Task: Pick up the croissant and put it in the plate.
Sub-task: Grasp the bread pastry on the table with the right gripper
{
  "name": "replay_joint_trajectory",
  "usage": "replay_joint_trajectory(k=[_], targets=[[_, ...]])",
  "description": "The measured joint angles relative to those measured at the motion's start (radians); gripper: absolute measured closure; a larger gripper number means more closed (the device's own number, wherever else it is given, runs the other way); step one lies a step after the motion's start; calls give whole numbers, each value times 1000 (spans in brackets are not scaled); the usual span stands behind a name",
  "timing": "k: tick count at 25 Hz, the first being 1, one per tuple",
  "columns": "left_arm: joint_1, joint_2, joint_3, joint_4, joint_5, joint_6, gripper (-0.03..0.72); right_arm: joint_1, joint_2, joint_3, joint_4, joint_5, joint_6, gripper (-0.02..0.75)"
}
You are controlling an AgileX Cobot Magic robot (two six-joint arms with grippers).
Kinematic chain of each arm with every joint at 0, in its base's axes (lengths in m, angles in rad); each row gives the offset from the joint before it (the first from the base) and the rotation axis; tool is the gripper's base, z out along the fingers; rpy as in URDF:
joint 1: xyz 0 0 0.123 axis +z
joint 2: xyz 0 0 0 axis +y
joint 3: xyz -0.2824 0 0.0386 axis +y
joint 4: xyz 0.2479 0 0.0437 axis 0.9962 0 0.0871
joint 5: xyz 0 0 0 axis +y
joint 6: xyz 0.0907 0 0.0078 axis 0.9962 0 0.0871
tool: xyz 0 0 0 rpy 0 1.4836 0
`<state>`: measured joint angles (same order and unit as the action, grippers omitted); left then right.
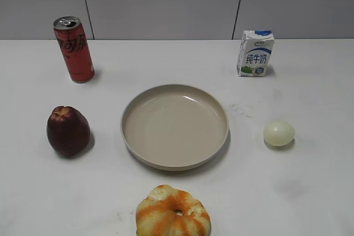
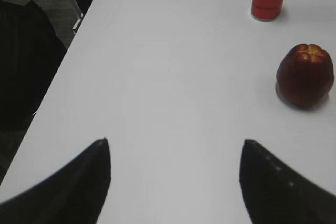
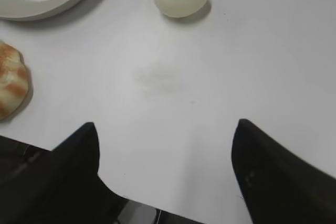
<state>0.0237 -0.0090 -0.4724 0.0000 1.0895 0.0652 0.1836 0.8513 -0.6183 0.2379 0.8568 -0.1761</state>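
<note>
Lying left of spread right gripper (image 3: 165, 140): croissant (image 3: 11, 80), apart.

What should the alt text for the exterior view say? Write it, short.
An empty beige plate sits mid-table, with a striped croissant just in front of it. Red fruit and cola can stand left, egg and milk carton right; no gripper shows.
</note>
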Motion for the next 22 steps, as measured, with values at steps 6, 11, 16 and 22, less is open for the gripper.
replay_joint_trajectory(k=[6,11,16,22], targets=[[0,0,0,0,0,0,104,59,309,-159,22,-1,-94,148],[0,0,0,0,0,0,104,250,501,-309,12,4,-102,148],[0,0,0,0,0,0,104,492,649,-402,11,3,-88,148],[0,0,0,0,0,0,104,757,829,-468,24,-24,-16,148]])
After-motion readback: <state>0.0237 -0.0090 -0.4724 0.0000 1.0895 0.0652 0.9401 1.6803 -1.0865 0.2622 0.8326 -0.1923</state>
